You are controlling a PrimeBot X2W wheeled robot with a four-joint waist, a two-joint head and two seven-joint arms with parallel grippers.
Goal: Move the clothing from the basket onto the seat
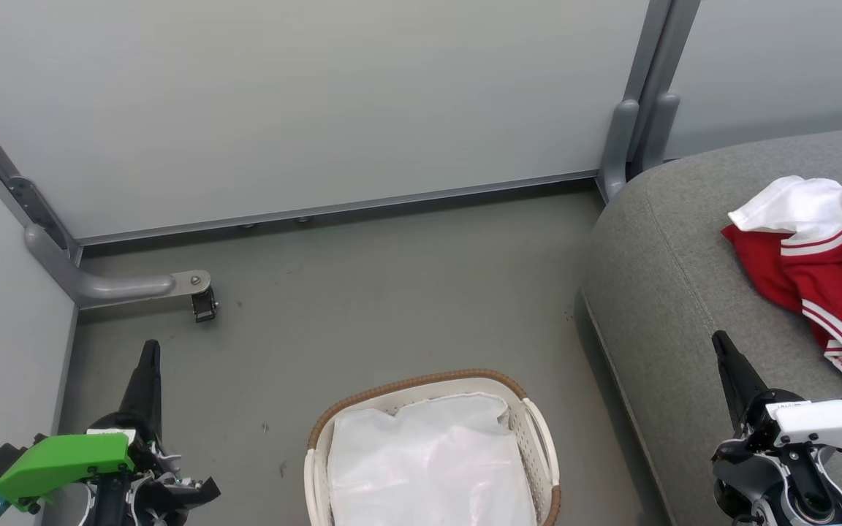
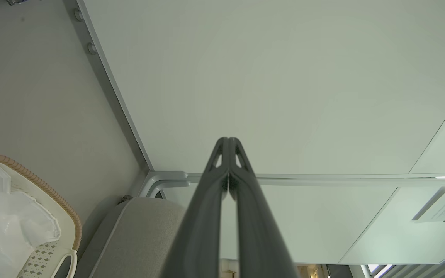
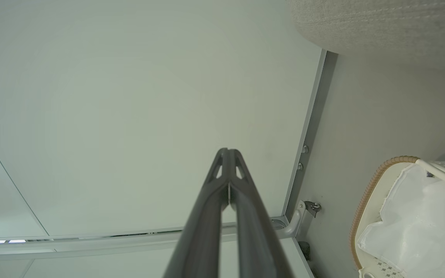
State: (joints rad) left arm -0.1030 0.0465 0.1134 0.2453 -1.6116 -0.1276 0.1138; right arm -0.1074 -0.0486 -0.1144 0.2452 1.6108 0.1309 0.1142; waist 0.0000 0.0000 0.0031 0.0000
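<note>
The red clothing [image 1: 827, 274] with white trim lies crumpled on the grey seat [image 1: 673, 277] at the right, running off the picture's edge. The white basket [image 1: 538, 427] with a brown rim stands on the floor at the bottom centre, holding a glossy white sheet [image 1: 428, 467]. My left gripper [image 1: 149, 349] is shut at the lower left, over the floor, well left of the basket. My right gripper [image 1: 719, 340] is shut at the lower right, over the seat, a little below and left of the clothing. Both wrist views show fingertips pressed together, the left gripper [image 2: 228, 139] and the right gripper [image 3: 228, 150] empty.
Pale partition panels [image 1: 304, 102] close off the back and left, with grey metal feet [image 1: 118, 285] and a caster [image 1: 204, 305] on the floor. Another post foot [image 1: 629, 139] stands by the seat's corner. Grey floor [image 1: 392, 292] lies between the panels, basket and seat.
</note>
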